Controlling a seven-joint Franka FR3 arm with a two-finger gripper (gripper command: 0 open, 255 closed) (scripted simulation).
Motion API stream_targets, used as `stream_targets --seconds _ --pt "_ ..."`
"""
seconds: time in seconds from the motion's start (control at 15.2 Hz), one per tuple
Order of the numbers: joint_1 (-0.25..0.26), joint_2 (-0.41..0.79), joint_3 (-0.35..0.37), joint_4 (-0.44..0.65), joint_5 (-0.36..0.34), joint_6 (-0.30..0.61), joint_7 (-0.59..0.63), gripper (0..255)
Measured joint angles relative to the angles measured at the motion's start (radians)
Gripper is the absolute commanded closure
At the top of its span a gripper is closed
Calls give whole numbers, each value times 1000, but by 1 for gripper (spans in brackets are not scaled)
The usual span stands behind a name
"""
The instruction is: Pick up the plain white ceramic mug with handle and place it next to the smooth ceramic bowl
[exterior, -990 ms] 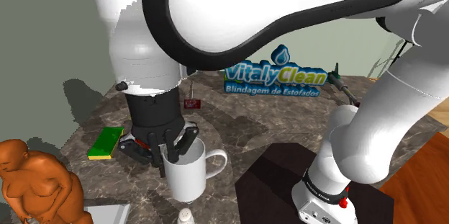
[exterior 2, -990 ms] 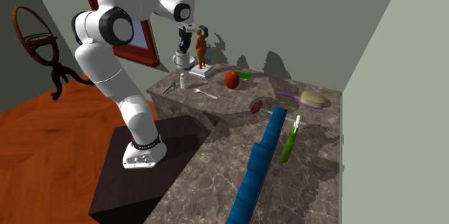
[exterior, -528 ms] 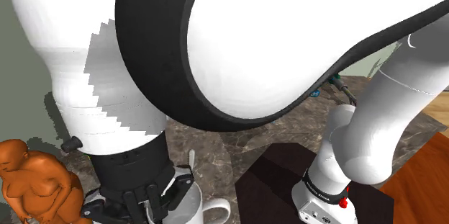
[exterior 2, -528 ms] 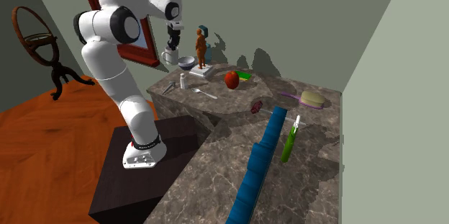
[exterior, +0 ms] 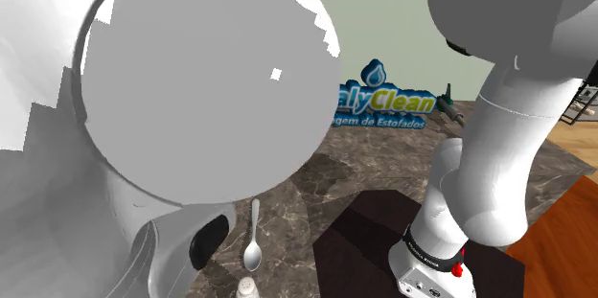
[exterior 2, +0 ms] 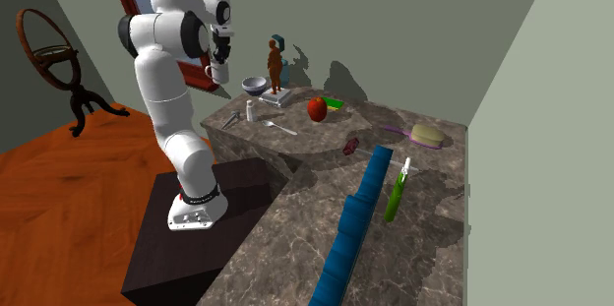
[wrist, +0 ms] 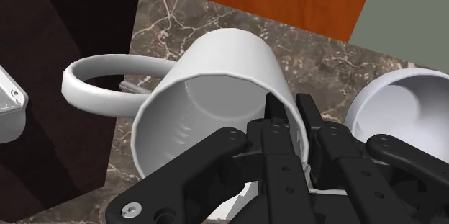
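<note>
At the far left end of the brown-veined marble table [exterior 2: 325, 152], second exterior view:
- Black two-finger tool [wrist: 293, 118] on the white arm: clenched on the side wall of the plain white mug with loop handle [wrist: 216, 71], one finger inside the rim and one outside
- Mug: held in the air clear of the table, just left of the bowl; in the wrist view its handle points toward the dark box stand [exterior 2: 212, 220]
- Smooth pale round bowl [wrist: 403, 114]: on the table, upright, near the mug but apart from it
- Orange-brown human figurine on a pale base [exterior 2: 275, 66]: just right of the bowl
- Small white shaker [exterior 2: 250, 110] and silver spoon [exterior: 252, 234]: nearer, on the table
- Red apple [exterior 2: 317, 109]: further right
- Blue "VitalyClean" sign [exterior: 383, 104]: far side in the shoulder view
</note>
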Motion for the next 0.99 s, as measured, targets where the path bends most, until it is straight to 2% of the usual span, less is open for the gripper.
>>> stream_targets --seconds 0.99 --pt "23 68 7 -138 -44 191 26 255"
